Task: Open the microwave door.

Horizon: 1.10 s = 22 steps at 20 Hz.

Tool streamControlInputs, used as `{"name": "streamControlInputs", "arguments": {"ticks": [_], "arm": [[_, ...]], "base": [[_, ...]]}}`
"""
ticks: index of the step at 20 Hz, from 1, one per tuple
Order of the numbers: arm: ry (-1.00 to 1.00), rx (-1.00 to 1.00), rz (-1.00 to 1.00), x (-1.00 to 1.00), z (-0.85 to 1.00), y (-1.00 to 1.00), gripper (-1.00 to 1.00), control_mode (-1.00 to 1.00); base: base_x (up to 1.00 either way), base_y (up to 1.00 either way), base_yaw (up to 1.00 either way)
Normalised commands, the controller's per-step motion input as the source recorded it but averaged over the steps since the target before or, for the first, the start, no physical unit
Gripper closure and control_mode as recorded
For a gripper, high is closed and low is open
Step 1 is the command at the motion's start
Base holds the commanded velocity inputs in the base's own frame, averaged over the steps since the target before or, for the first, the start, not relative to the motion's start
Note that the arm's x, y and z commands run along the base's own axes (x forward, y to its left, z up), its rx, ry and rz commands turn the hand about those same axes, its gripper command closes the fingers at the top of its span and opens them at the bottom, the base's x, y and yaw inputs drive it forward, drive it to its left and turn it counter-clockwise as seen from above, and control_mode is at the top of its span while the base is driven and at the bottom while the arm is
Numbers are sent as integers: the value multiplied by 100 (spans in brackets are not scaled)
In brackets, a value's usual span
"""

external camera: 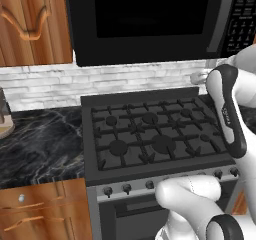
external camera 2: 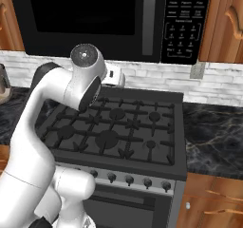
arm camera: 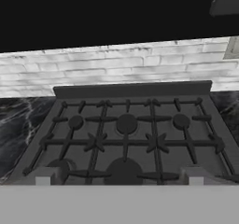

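Arm [external camera 2: 52, 108]: folded over the stove [external camera 2: 114, 127], blocking its left burners in the right base view.
Gripper [arm camera: 119, 175]: fingers wide apart, above the front burners.
Microwave door [external camera: 145, 19]: closed, above the stove; handle [external camera 2: 149, 18] at its right edge.
Keypad [external camera 2: 186, 20]: right of the handle.
Backsplash [arm camera: 116, 66]: white brick.

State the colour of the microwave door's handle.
Grey, a vertical bar handle on the black microwave door; clearest in right base view.

Our arm rises bent, elbow low, forearm reaching forward. Our gripper [arm camera: 119, 175] points level; its fingertips [arm camera: 43, 176] stand wide apart, holding nothing. Wrist sits high above the elbow.
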Motion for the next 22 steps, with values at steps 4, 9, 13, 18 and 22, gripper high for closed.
{"name": "streamControlInputs", "arguments": {"ticks": [4,9,13,18,22], "arm": [[-9,0,-10,0,37,-65,-100,-100],[-9,0,-14,0,41,-70,-100,-100],[-14,0,-7,0,35,-54,-100,-100],[-16,1,0,9,53,-27,-100,-100],[-13,3,0,14,38,-3,-100,-100]], "base": [[0,0,0],[0,0,0],[0,0,0],[0,0,0],[0,0,0]]}}
